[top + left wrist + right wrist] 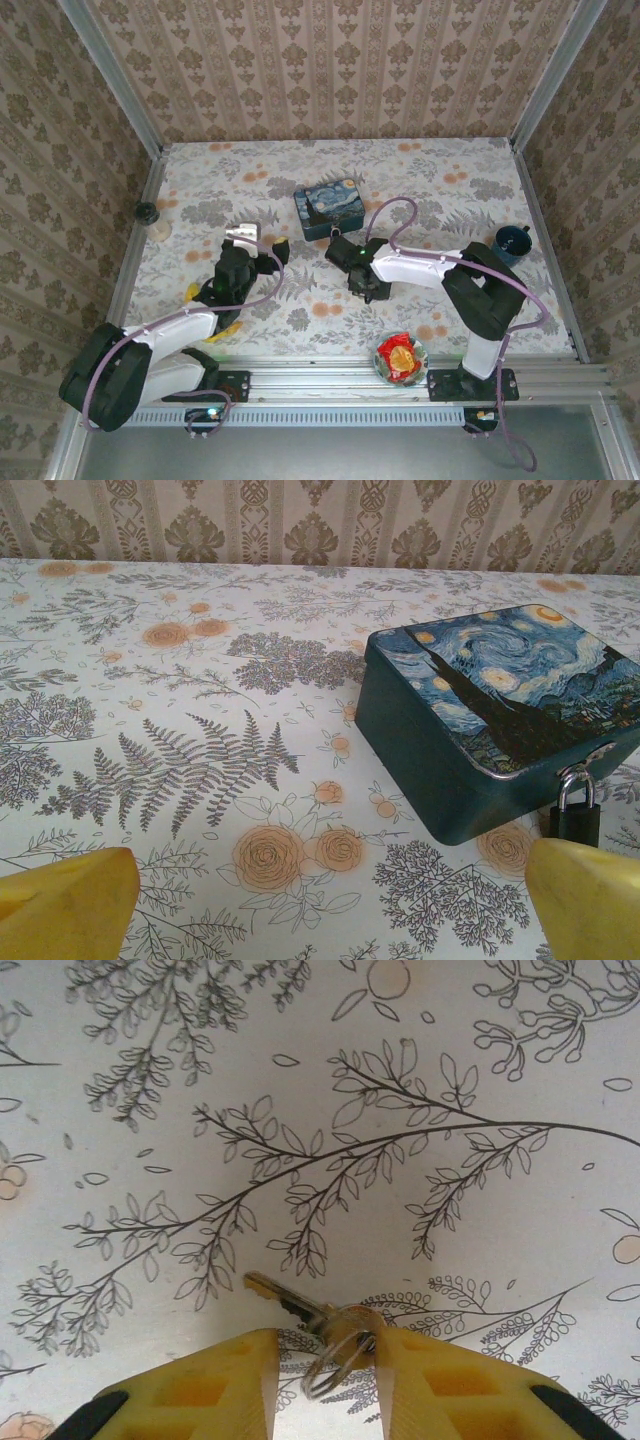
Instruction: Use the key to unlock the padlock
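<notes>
The padlock hangs at the front of the starry-night tin, just beyond my wide-open, empty left pincer. Bare floral tabletop spreads to the left. My right pincer half-closes around the key; whether it grips, I cannot tell.

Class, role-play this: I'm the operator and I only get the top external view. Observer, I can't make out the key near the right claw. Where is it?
Observer: The key lies flat on the tablecloth. Its ring sits between the right claw's yellow fingers, and the blade points away from them.
Operator: Is it gripped?
Observer: The fingers flank the ring closely, but I cannot tell whether they pinch it.
Operator: And the padlock?
Observer: In the left wrist view, the padlock hangs by its shackle from the hasp on the blue tin.
</notes>
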`<action>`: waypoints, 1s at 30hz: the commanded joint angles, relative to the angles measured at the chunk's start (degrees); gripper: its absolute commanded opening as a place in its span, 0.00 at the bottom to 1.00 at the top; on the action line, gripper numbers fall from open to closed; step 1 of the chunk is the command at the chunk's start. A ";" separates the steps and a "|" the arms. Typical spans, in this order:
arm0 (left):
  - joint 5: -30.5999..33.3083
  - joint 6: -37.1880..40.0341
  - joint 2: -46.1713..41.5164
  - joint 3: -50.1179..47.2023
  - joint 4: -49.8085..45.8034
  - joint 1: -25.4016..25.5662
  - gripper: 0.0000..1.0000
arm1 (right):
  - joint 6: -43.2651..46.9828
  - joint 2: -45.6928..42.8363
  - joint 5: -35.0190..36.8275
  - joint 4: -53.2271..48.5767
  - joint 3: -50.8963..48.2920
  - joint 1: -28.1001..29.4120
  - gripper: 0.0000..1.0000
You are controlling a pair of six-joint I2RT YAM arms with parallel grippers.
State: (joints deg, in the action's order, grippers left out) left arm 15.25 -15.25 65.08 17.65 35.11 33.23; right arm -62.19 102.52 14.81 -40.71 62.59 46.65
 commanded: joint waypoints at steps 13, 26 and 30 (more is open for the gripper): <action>0.04 -0.81 -1.79 0.37 -1.62 -0.80 1.00 | -3.11 -2.20 2.29 -0.34 -3.06 0.27 0.18; -1.98 -8.83 -6.61 4.14 -12.10 -4.14 1.00 | 4.92 -11.72 6.18 4.37 -6.80 0.26 0.00; -9.00 -11.53 -8.50 6.84 -17.56 -6.67 1.00 | 8.82 -16.95 7.14 7.67 -8.55 0.23 0.00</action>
State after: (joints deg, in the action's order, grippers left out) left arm 11.94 -22.81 58.26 21.34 23.00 27.86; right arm -57.23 89.49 18.48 -35.88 55.24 46.65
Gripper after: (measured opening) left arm 0.999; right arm 0.063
